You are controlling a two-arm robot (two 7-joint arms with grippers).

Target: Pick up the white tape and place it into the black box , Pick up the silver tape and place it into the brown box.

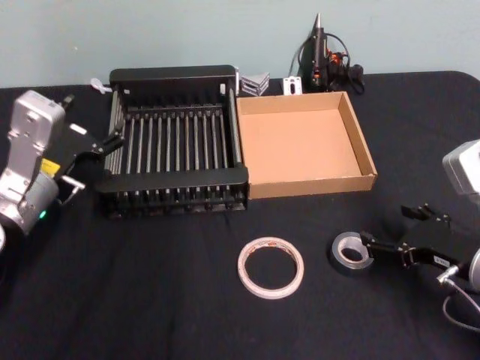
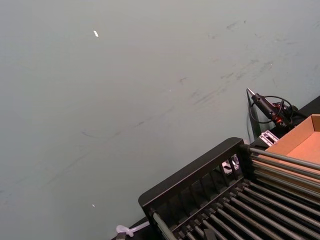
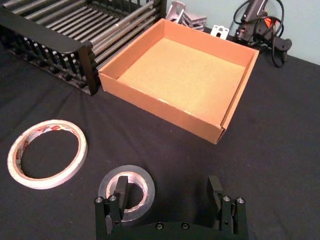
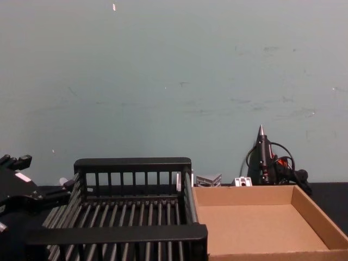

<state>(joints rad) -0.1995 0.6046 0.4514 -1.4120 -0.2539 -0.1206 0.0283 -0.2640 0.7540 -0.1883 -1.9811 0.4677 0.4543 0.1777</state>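
— What is carrying everything?
— A black-covered table (image 1: 150, 300).
— What is lying on it?
— The black box (image 1: 176, 146) is sitting touching the brown box (image 1: 304, 142). Nearer the robot, the silver tape (image 1: 271, 267) and the white tape (image 1: 352, 252) are lying flat, apart. A glue gun (image 1: 321, 52) is standing at the far edge.

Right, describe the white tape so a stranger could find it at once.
Start at the brown box and come forward onto the black table: two rolls lie there. The white tape is the one on the robot's left, away from the open jaws of the right gripper. It is wide, thin and white-sided, unlike the small, thick silver tape.
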